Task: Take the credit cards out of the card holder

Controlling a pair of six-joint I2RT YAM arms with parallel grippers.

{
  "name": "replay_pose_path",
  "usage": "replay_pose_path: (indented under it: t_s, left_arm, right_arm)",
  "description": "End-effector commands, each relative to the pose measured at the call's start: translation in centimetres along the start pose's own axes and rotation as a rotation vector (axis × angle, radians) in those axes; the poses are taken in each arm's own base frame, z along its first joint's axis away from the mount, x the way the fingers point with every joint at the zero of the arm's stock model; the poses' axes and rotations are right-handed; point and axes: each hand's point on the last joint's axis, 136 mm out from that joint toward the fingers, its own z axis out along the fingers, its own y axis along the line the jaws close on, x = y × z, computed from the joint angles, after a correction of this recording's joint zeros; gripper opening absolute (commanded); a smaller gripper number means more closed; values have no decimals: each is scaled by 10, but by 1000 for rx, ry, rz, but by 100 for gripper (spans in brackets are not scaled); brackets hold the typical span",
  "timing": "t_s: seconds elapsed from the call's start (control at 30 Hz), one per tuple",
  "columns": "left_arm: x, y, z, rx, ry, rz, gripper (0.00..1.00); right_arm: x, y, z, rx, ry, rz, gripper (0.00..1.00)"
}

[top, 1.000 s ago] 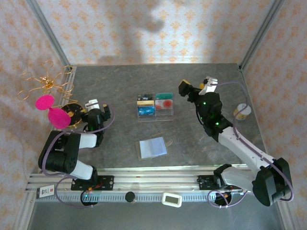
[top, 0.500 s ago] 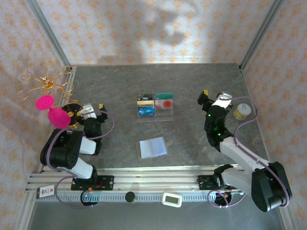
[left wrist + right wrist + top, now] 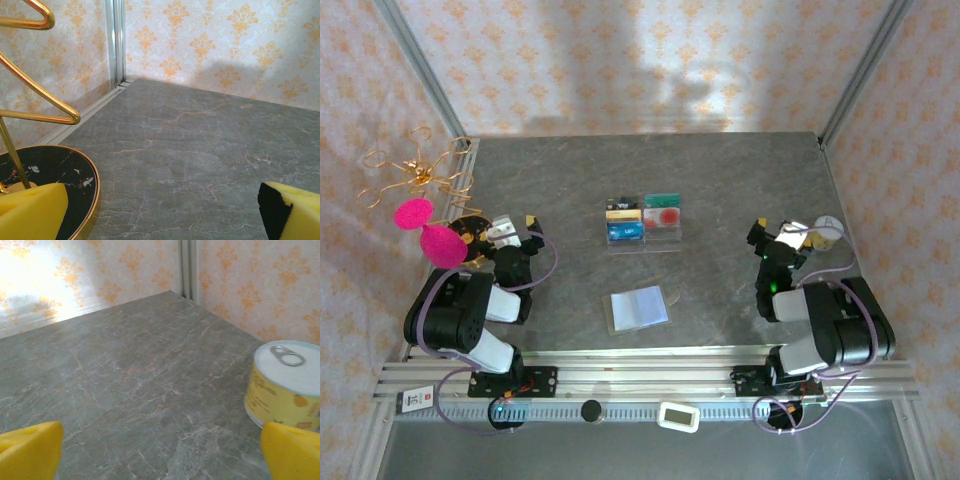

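Note:
The card holder (image 3: 638, 308) lies open on the table near the front centre, its pale bluish-white lining facing up. Behind it stands a clear acrylic tray (image 3: 643, 222) holding the credit cards: a bright blue one (image 3: 623, 232) and a pale one with red blotches (image 3: 663, 214). My left gripper (image 3: 516, 228) rests low at the table's left, open, its yellow pads (image 3: 30, 212) wide apart over bare table. Far to the right my right gripper (image 3: 775, 232) is also open, with nothing between its pads (image 3: 27, 450). Both grippers are well away from the holder.
A black marble disc with a gold wire stand (image 3: 50, 172) and pink discs (image 3: 428, 232) sits just left of the left gripper. A yellow tin can (image 3: 287, 382) stands close to the right gripper's right finger. Patterned walls enclose the table.
The right arm has pulled back from the table's right middle to a folded pose near the right front, beside the can. The left arm drew back slightly and has since stayed still.

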Motion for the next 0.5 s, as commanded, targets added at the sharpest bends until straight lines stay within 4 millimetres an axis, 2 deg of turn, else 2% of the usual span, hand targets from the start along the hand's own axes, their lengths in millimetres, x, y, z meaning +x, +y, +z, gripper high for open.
replay_pose_path:
  t_s: [0.0, 0.47]
  left_arm:
    - [-13, -3, 2, 5, -47, -25, 99]
    - [-12, -2, 2, 5, -47, -25, 99]
  right_arm:
    - [-20, 7, 4, -63, -93, 48, 100]
    - [-19, 3, 6, -41, -80, 52, 100]
